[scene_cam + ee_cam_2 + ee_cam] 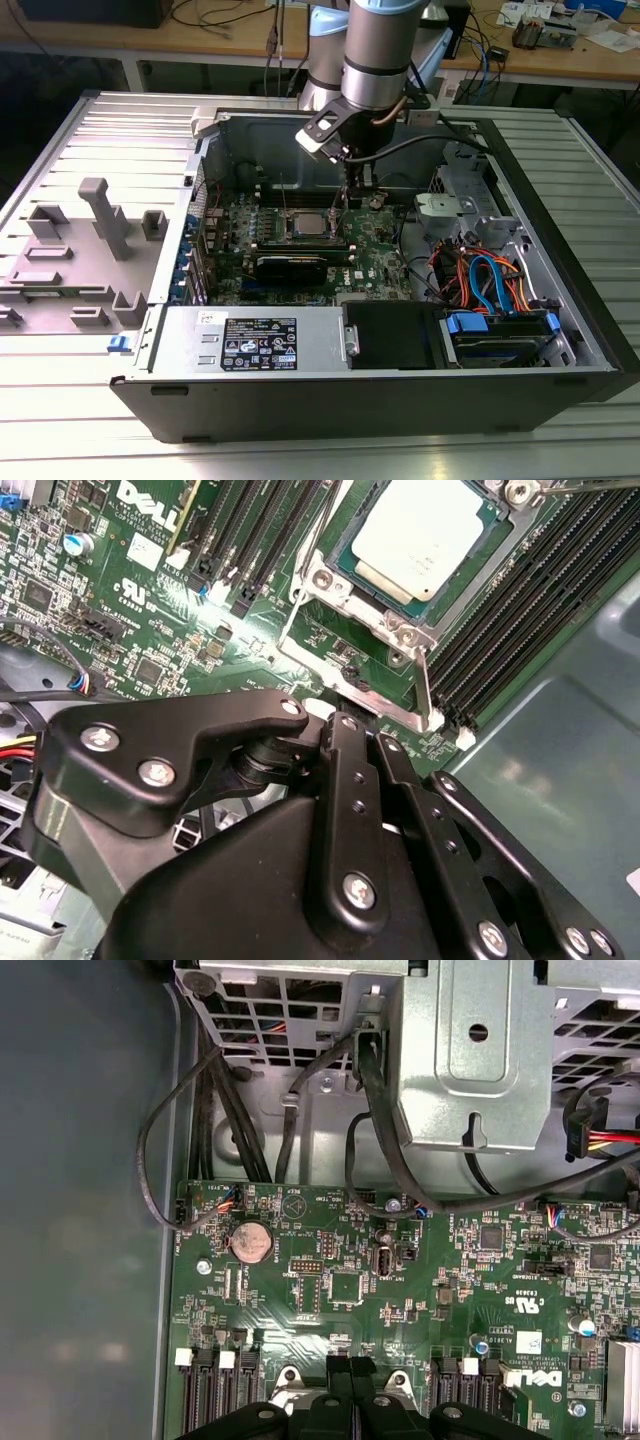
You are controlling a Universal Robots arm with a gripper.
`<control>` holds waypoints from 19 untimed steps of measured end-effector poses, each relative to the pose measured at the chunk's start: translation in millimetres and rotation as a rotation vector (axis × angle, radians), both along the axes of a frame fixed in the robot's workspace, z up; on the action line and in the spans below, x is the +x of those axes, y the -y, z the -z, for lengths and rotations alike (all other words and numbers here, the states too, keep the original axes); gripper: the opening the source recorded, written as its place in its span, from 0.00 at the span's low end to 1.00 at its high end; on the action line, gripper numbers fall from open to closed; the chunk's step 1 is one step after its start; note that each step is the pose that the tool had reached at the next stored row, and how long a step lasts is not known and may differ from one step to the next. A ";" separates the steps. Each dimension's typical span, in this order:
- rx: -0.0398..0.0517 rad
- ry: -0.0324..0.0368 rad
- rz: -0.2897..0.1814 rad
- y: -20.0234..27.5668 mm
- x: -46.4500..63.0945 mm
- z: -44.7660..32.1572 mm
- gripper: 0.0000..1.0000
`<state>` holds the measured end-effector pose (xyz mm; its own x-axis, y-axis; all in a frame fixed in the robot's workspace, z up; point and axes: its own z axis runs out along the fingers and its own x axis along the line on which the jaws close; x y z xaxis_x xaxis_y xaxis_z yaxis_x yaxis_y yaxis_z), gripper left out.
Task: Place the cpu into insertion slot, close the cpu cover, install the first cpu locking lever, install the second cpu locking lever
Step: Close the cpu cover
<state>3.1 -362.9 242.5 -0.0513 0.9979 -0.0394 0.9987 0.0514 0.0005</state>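
Exterior view: end effector (347,200) low inside the open case (400,405), just beside the cpu (305,225) mid-motherboard (375,258). Second wrist view: cpu cover (345,585) stands open beside it, fingers (340,780) together at the raised cover. I'd judge this the cover-closing step, needing fine contact. First wrist view adds coin cell (250,1242) and cables (215,1110)

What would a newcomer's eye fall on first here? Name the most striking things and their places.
In the exterior view the robot arm reaches down into the open computer case, its gripper low over the green motherboard. In the second wrist view the silvery cpu lies behind the raised metal cpu cover, just beyond the gripper.
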 end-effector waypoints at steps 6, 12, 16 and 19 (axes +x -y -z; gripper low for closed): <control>-0.0001 0.0000 0.000 -0.1 -0.3 -0.3 0.11; -0.0002 -0.0013 0.000 0.0 -0.4 -2.0 0.11; 0.0000 -0.0023 0.000 0.0 -0.3 -7.2 0.11; 0.0002 -0.0022 0.000 -0.1 -0.2 -10.6 0.11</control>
<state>2.9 -362.7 253.0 -0.0515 0.9979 -0.0391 0.9987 0.0514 -0.0017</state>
